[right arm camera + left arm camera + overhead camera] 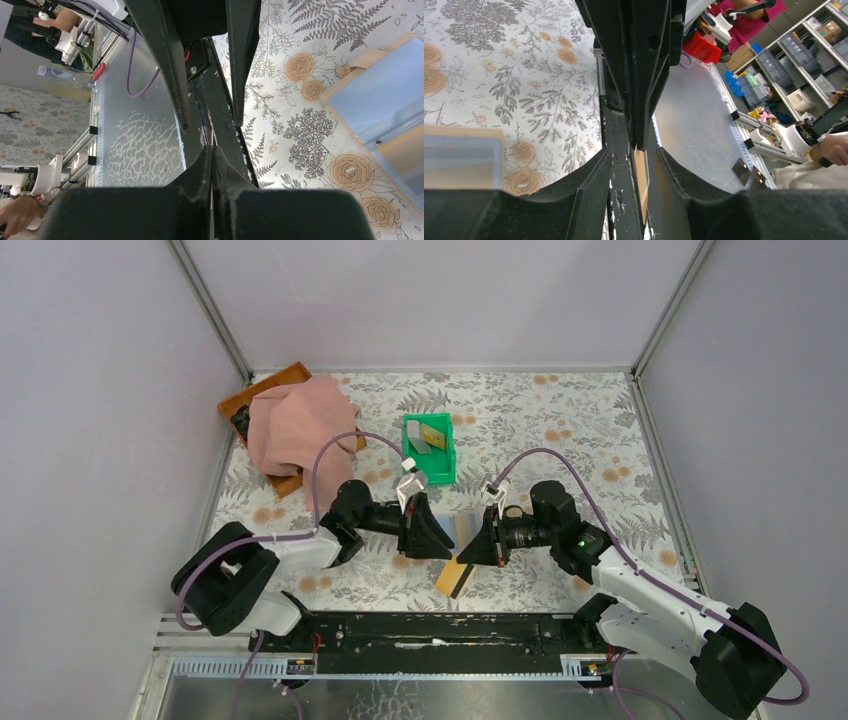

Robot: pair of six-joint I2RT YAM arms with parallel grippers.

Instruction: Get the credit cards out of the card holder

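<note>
The card holder (467, 530) lies open on the table between my two grippers, pale blue inside with a tan edge. It also shows in the left wrist view (461, 160) and in the right wrist view (375, 105), off to the side of each pair of jaws. My right gripper (490, 545) (212, 147) is shut on a yellow credit card with a dark stripe (455, 578). In the left wrist view the card (641, 180) is edge-on in the gap of my left gripper (430, 532) (634, 152), which is open. I cannot tell whether its fingers touch the card.
A green bin (412, 455) stands beyond the holder with a card (433, 436) inside. A pink cloth (295, 425) covers a wooden tray (262, 392) at the back left. The black front rail (430, 625) runs just below the grippers.
</note>
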